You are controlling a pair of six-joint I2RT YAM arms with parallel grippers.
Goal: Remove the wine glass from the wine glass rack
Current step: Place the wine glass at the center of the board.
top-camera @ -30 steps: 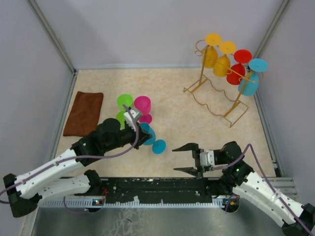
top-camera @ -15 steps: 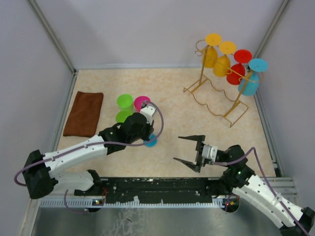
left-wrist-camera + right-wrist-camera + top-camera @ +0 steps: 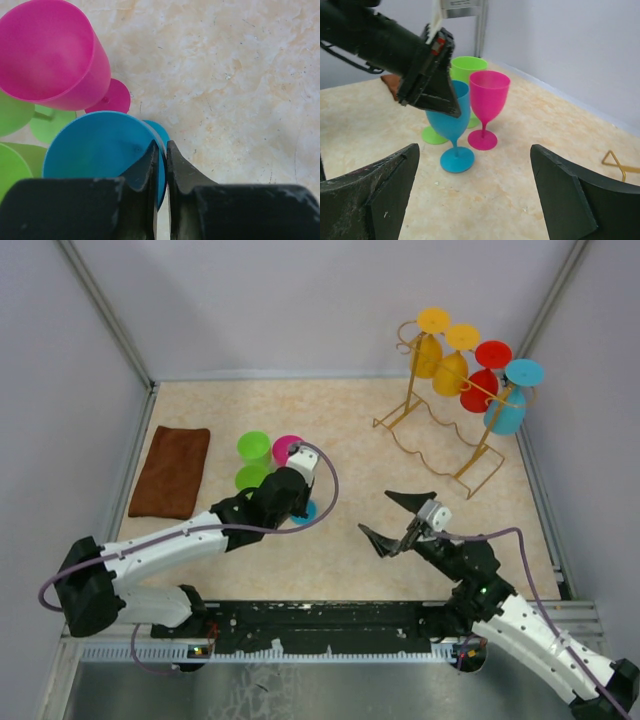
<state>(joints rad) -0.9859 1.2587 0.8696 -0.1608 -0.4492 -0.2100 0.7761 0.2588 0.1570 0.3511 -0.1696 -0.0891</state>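
- The wine glass rack (image 3: 410, 390) stands upright at the far right of the table (image 3: 340, 420).
- Four glasses hang on the rack bowl-down with their bases up: two yellow glasses (image 3: 433, 340) at the far end, a red glass (image 3: 485, 375) in the middle, and a teal glass (image 3: 510, 405) at the near end.
- The blue wine glass (image 3: 451, 125) is off the rack. It stands upright on its base, well to the left of the rack and nearer to me.
- The left gripper (image 3: 161, 147) is at that glass, reaching toward the rack's side. Its fingers sit on either side of the rim, nearly together.
- I cannot tell whether those fingers press the rim or merely flank it.
- Just beyond the blue glass, also well left of the rack, a pink glass (image 3: 489, 100) and a green glass (image 3: 253, 447) stand close together. The pink one is just beside the blue.
- The right gripper (image 3: 375, 512) hangs above the table, nearer to me than the rack and a little to its left. Its fingers are spread wide apart with nothing between them.
- That gripper points toward the cluster of standing glasses, away from the rack.
- A brown cloth (image 3: 172, 470) lies flat, the thing farthest left of the rack.
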